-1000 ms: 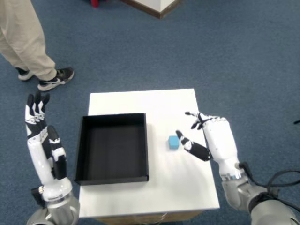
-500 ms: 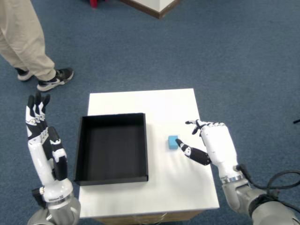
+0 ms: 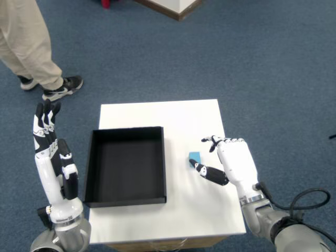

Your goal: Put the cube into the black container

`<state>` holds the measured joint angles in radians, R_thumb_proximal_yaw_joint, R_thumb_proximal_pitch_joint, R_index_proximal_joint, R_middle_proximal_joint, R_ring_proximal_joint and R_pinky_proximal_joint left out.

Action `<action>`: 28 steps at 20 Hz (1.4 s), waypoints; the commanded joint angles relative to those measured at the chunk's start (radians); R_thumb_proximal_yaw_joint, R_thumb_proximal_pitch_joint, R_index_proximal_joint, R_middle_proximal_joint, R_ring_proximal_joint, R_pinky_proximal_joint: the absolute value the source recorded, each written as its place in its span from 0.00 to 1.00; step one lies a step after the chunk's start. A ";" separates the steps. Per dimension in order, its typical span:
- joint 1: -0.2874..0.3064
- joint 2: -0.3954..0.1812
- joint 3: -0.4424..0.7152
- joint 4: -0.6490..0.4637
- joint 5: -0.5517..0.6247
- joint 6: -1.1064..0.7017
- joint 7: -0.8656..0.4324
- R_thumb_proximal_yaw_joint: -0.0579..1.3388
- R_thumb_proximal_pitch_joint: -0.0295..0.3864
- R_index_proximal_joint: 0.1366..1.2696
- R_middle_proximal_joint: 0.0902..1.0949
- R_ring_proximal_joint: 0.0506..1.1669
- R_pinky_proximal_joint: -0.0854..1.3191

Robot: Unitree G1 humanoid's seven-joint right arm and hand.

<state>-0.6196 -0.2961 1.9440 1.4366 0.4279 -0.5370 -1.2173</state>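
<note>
Hands, count: two, both white with black finger joints, at the near edge of the head view.
Right hand (image 3: pixel 235 163): at about 4 o'clock from the middle of the bench, over the white top. Its fingers are curled together with the thumb apart, palm facing left toward the cube. The thumb (image 3: pixel 209 172) hovers above the near side of the cube, not yet touching it, while the other fingertips (image 3: pixel 211 141) hang just past its far right side. Nothing is pinched or lifted; the hand is above the cube, not closed on it.
Left hand (image 3: pixel 52 157): at about 8 o'clock, off the bench edge over the carpet, held upright with fingers straight and close together, holding nothing.
Cube, count: one. The cube (image 3: pixel 194 157) is small and light blue; it sits on the bench top, just right of the container's right wall and outside it, partly covered by the thumb.
Black container, count: one. The black container (image 3: pixel 88 173) is a shallow square tray with low walls, lying on the left half of the bench, at 9 o'clock from the cube; I see nothing inside it.
Bench, count: one. The bench (image 3: pixel 173 116) is a small white square table standing on blue carpet (image 3: pixel 262 63).
Person, count: one, at 11 o'clock, far left: only beige trouser legs (image 3: pixel 26 42) and two black shoes (image 3: pixel 62 88) show.
Far edge: at 12 o'clock a corner of a wooden-edged white object (image 3: pixel 176 6).
</note>
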 commanded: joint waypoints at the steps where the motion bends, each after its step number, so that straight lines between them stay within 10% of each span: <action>1: -0.053 -0.004 0.001 0.018 0.010 0.033 0.018 0.43 0.04 0.43 0.82 0.91 0.92; 28: -0.114 0.015 -0.006 0.012 0.030 0.184 0.276 0.39 0.02 0.31 0.86 0.91 0.93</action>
<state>-0.6674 -0.2631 1.9549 1.4336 0.4290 -0.3629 -0.9238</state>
